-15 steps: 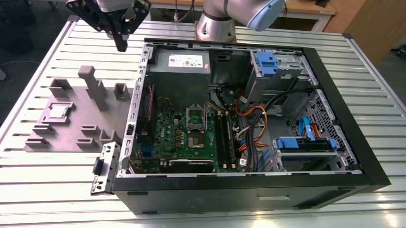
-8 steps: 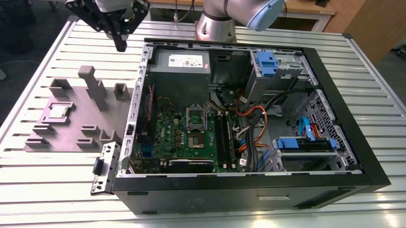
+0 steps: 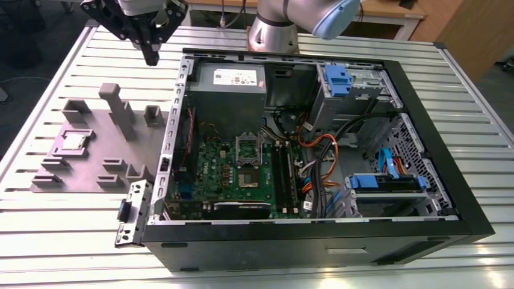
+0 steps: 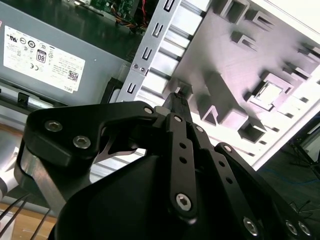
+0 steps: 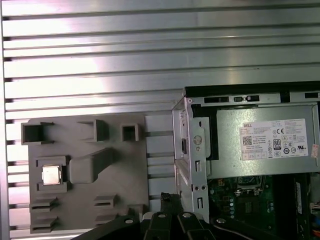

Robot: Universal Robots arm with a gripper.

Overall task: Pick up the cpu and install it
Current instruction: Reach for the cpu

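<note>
Cpu (image 3: 74, 141), light, stiff and likely fragile, lies flat in a grey fixture's (image 3: 84, 174) pocket, best pinched by opposite edges, while the jaws hang clenched on nothing, well apart.

Pincer (image 3: 151, 59) shut, pts down; arm (image 3: 277, 27) raised.

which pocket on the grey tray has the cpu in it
The square pocket at the edge of the tray toward the exterior view's left: the silvery cpu sits in it; the other pockets show bare grey plastic.
</note>
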